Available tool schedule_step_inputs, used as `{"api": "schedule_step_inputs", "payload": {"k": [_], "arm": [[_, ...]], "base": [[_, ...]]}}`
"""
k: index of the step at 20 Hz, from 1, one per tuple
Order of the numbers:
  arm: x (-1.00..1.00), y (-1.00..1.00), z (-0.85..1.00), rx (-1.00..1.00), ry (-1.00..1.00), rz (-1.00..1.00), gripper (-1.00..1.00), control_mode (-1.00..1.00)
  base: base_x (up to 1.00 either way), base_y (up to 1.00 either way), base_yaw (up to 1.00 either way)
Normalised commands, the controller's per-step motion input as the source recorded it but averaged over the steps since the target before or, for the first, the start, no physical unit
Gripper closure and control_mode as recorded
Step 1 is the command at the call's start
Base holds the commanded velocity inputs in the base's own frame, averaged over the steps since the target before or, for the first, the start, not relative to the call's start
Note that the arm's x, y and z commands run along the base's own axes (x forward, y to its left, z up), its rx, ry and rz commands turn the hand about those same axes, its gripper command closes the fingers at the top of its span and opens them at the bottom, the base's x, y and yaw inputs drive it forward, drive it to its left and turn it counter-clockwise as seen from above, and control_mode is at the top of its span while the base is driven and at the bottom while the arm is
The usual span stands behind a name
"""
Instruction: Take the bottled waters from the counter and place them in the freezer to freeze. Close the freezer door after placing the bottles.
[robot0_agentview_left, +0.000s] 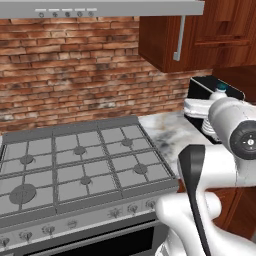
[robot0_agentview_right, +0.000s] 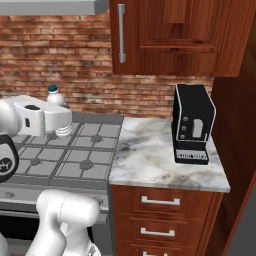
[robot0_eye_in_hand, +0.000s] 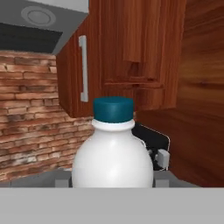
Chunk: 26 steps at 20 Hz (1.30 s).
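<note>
Filling the hand view up close is a bottled water (robot0_eye_in_hand: 113, 164) with a dark teal cap, sitting upright between the fingers of the pincer (robot0_agentview_right: 61, 131), which is clenched on it. From the right base camera the bottle's cap and shoulder peek above the white hand, held in the air in front of the gas stove (robot0_agentview_right: 80, 152), clear of its grates. Just right of the stove lies the marble counter (robot0_agentview_right: 155, 160), bare near its front edge, with wooden drawers (robot0_agentview_right: 160, 202) below. Farther back on the counter stands a black coffee machine (robot0_agentview_right: 192, 125), close to the dark wooden side panel (robot0_agentview_right: 235, 150) at the far right. Behind everything runs the brick wall (robot0_agentview_right: 65, 65), with a wooden upper cabinet (robot0_agentview_right: 170, 37) hanging above the counter and a grey range hood (robot0_agentview_left: 100, 7) over the stove.
</note>
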Motion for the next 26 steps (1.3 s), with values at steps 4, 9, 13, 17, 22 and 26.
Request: {"api": "schedule_step_inputs", "payload": {"k": [4, 9, 13, 17, 22, 26], "arm": [[0.00, -0.04, -0.58, -0.34, 0.00, 0.00, 1.00, -1.00], [-0.21, -0.11, -0.34, -0.05, -0.10, 0.00, 1.00, -1.00], [-0.11, 0.00, -0.26, 0.01, -0.04, 0.00, 1.00, -1.00], [0.00, 0.00, 0.00, 0.00, 0.00, 0.00, 1.00, -1.00], [0.00, 0.00, 0.00, 0.00, 0.00, 0.00, 1.00, -1.00], [0.00, 0.00, 0.00, 0.00, 0.00, 0.00, 1.00, 1.00]], "base": [[0.00, 0.00, 0.00], [0.00, 0.00, 0.00], [0.00, 0.00, 0.00], [0.00, 0.00, 0.00], [0.00, 0.00, 0.00], [-0.03, 0.00, 0.00]]}}
